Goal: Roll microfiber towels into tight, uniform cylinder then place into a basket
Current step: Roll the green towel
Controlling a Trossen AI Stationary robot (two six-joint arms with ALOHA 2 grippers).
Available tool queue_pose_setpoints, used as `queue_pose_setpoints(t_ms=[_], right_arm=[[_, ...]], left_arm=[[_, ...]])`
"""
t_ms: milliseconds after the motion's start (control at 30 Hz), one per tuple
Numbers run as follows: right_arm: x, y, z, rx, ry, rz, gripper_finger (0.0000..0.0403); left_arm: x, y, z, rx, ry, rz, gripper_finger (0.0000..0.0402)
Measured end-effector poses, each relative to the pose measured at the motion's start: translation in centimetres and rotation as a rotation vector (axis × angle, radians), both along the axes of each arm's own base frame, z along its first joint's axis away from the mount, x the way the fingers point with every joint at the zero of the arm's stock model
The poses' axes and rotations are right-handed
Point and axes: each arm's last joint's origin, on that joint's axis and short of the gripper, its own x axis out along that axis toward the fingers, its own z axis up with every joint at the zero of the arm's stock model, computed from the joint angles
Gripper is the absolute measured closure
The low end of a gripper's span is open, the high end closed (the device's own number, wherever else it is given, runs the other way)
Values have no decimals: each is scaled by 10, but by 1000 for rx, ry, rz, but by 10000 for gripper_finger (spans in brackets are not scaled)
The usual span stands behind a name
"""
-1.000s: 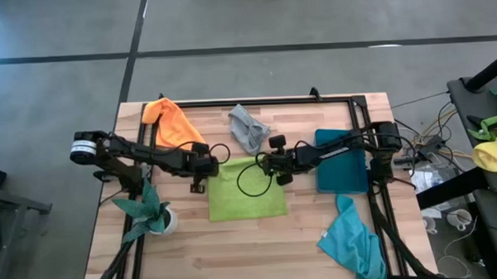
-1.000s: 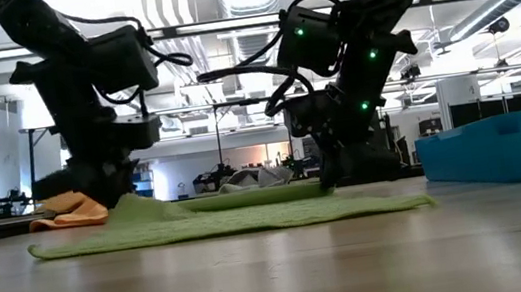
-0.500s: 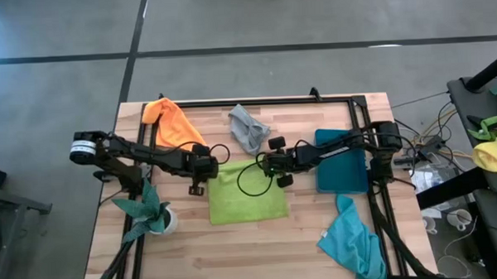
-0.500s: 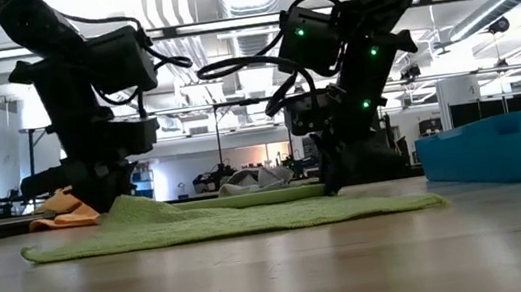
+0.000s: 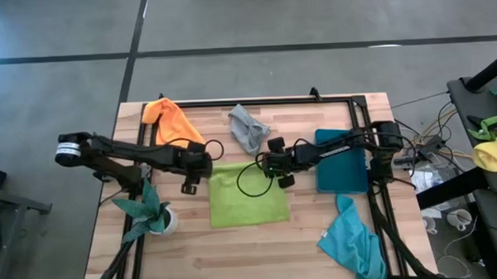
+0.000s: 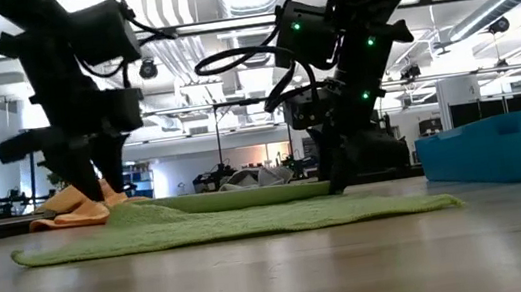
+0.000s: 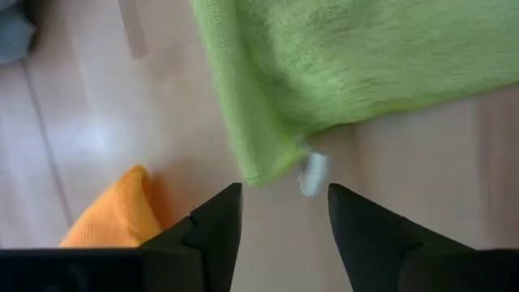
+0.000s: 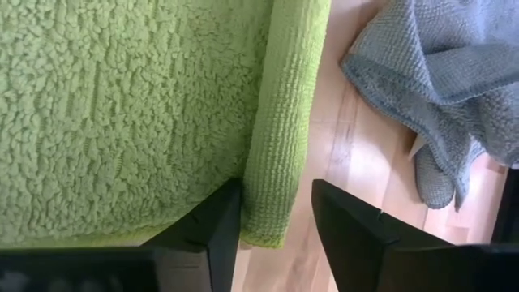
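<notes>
The left gripper (image 7: 284, 212) stands released, its fingers (image 7: 212, 223) apart with nothing between them, just off the far left corner of the lime towel (image 5: 248, 193); a small white tag at that corner lies in front of the gap. In the high view this gripper (image 5: 201, 164) sits at 9 o'clock from the table's centre, beside the orange towel (image 5: 172, 121).

The right gripper (image 8: 276, 212) is also released: its fingers (image 8: 212, 227) straddle the towel's rolled far hem at the right corner, spread with gaps showing, gripping nothing. From above, it (image 5: 264, 165) lies near the centre.

The lime towel lies flat at the middle of the table (image 5: 236, 260), its far edge slightly raised in the low view. The grey towel (image 5: 248, 128) is crumpled at 12 o'clock, close to the right gripper. The basket (image 5: 342, 171) stands at 3 o'clock, and the turquoise towel (image 5: 351, 239) is heaped at 5 o'clock, near the table edge. A plant (image 5: 147, 211) stands at 8 o'clock.
</notes>
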Motion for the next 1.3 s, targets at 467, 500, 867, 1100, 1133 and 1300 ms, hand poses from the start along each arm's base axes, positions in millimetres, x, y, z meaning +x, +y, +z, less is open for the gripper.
queue_pose_setpoints(t_ms=[467, 500, 867, 1100, 1133, 1300], right_arm=[[-1, 0, 1, 1, 10, -5, 275], [-1, 0, 1, 1, 9, -6, 275], [0, 0, 1, 20, 1, 1, 278], [0, 0, 1, 20, 0, 1, 280], [0, 0, 1, 20, 0, 1, 281], [0, 1, 1, 20, 0, 1, 285]], left_arm=[[6, 15, -15, -118, -65, 164, 233], [5, 17, -15, -149, -67, 178, 233], [-3, 60, -8, -359, -174, 310, 233], [-1, 67, -15, -425, -201, 288, 233], [1, 68, -19, -427, -190, 290, 233], [11, 73, -32, -434, -148, 301, 233]])
